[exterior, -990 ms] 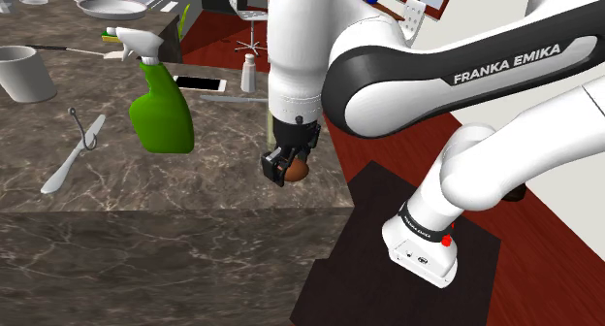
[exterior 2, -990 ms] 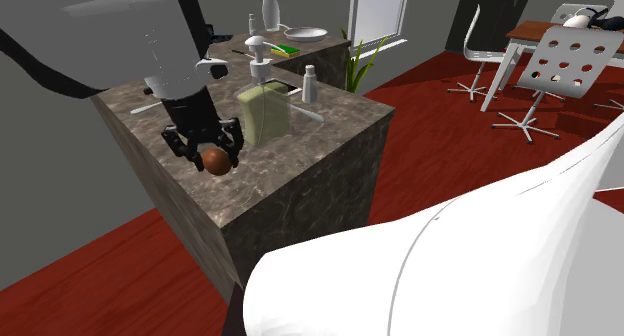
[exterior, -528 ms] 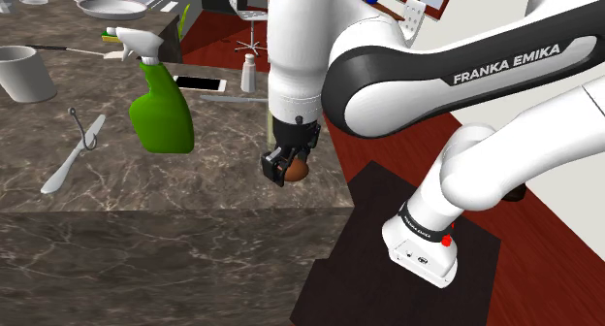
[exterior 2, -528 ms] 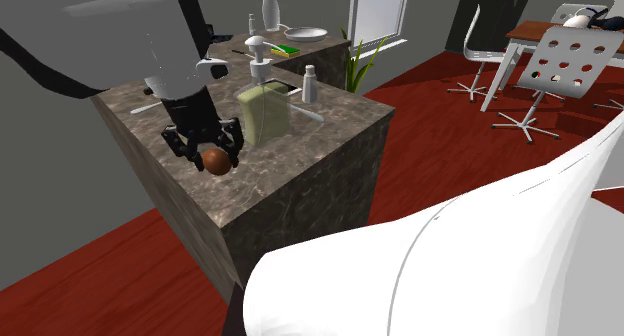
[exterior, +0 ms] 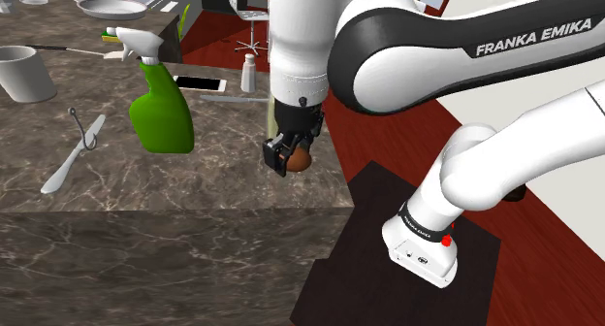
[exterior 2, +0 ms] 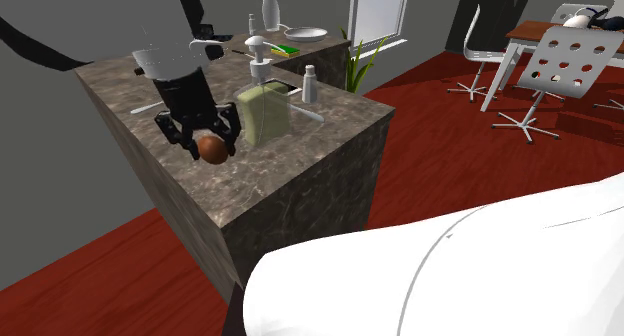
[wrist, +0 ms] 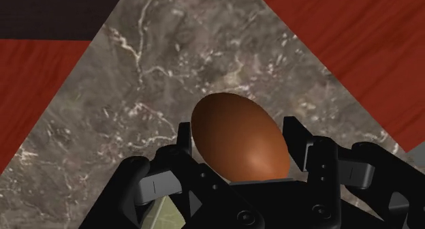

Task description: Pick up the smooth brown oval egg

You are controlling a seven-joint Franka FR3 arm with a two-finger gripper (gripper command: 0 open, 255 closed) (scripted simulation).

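Note:
A smooth brown egg (wrist: 236, 134) sits clasped between my two black fingers, held a little above the marble countertop (wrist: 136, 125). In the shoulder view my gripper (exterior: 293, 159) hangs over the counter's near right corner with the egg (exterior: 300, 159) in it. From the second exterior view the gripper (exterior 2: 208, 147) and egg (exterior 2: 211, 148) hover above the counter's front part, next to the soap bottle.
A green spray bottle (exterior: 160, 106), a phone (exterior: 200, 83), a salt shaker (exterior: 249, 74), a knife with a hook-shaped thing on it, a white pot (exterior: 23, 72) and a pan (exterior: 109, 6) stand on the counter (exterior: 175, 193). Red floor lies beyond its right edge, where my stand (exterior: 422, 246) sits.
My gripper has risen with the egg, which is now off the countertop. The arm's upper links have moved up too.

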